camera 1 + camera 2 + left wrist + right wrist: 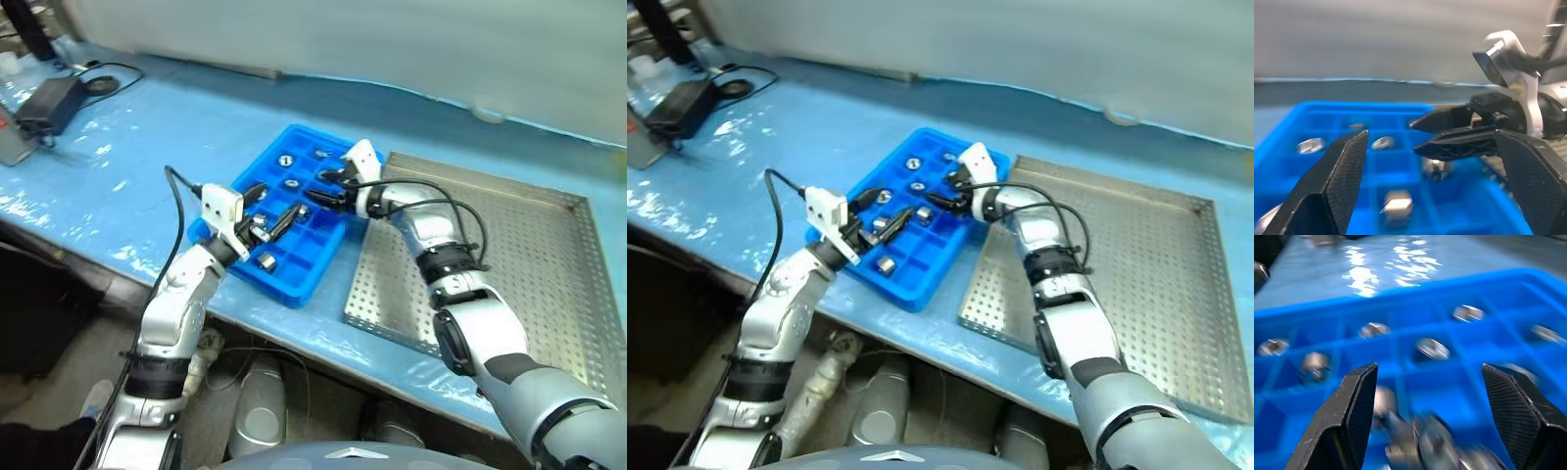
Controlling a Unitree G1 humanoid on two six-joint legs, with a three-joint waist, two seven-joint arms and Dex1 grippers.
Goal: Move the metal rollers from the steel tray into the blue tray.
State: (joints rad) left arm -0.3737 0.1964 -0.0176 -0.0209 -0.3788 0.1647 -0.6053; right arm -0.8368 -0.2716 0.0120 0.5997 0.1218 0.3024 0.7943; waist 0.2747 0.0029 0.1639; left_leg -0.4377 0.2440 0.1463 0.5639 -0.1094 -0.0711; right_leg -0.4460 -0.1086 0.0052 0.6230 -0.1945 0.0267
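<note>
The blue tray (294,284) lies on the table with several metal rollers (285,160) in its compartments, one per cell. My left gripper (271,209) hovers open over the tray's near-left part, nothing between its fingers (1337,181). My right gripper (325,186) reaches in from the right over the tray's right side, facing the left one, and stands open. In the right wrist view its fingers (1354,406) spread wide above rollers (1432,348), with a blurred shiny shape low between them. The steel tray (529,264) with its perforated floor lies right of the blue tray.
A black power adapter (49,98) with its cable and a grey device (12,137) sit at the table's far left. The table's front edge (294,333) runs just below both trays. A pale wall rises behind the table.
</note>
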